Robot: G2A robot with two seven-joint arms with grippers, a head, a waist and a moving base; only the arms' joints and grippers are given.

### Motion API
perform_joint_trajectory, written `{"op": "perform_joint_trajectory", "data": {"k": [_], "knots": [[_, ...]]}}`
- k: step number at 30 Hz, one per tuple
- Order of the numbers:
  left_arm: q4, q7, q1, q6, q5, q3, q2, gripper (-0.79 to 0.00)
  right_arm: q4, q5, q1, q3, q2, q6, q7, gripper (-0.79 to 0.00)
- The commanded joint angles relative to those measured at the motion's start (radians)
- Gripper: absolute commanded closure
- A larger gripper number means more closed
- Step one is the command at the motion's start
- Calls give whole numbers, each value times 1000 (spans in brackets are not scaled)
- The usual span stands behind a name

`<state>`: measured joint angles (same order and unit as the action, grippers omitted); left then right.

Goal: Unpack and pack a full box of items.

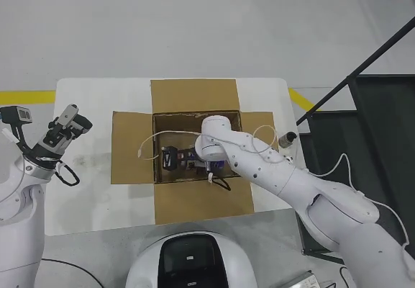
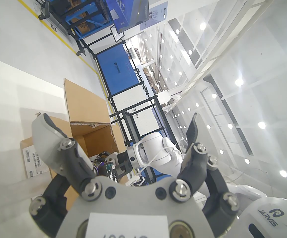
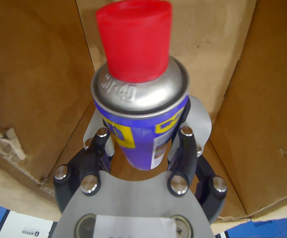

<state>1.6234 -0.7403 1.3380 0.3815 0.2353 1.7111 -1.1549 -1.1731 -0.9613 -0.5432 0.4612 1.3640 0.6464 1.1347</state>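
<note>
A white counter [image 1: 92,101] is seen, and on its middle an open cardboard box [image 1: 193,93] is set with all four flaps folded out flat. A white label [image 2: 35,159] is stuck on the box's outer side wall.

The right arm is stretched from the near right down into the box opening, and the right gripper [image 3: 147,127] is held inside it, with brown walls seen on all sides. Its fingers [image 3: 200,120] are opening around a blue and yellow spray can [image 3: 139,95]. The can's end is pointed away from the wrist. Whether the can is touching the box floor cannot be told.

The left gripper [image 1: 74,119] is held above the counter's left side, well apart from the box's left flap. Its fingers [image 2: 41,130] are spread wide and nothing is held between them.

The can is topped by a red cap [image 3: 136,40].
</note>
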Motion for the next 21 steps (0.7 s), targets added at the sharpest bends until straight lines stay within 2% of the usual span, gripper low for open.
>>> {"op": "perform_joint_trajectory", "data": {"k": [1, 5, 10, 12, 16, 20, 21], "knots": [[0, 0, 0, 0, 0, 0, 0, -785, -15, 4, -3, 15, -4, 8, -27, -785], [0, 0, 0, 0, 0, 0, 0, -785, -127, 2, -50, 94, -44, 20, -90, -785], [0, 0, 0, 0, 0, 0, 0, -785, -416, -25, -233, 325, -148, 65, -168, -785], [0, 0, 0, 0, 0, 0, 0, -785, -565, -40, -366, 470, -198, 98, -190, -785], [0, 0, 0, 0, 0, 0, 0, -785, -754, -120, -604, 712, -263, 120, -186, -785], [0, 0, 0, 0, 0, 0, 0, -785, -817, -116, -799, 922, -295, 127, -293, -785], [0, 0, 0, 0, 0, 0, 0, -785, -830, -108, -861, 986, -302, 132, -352, -785]]}}
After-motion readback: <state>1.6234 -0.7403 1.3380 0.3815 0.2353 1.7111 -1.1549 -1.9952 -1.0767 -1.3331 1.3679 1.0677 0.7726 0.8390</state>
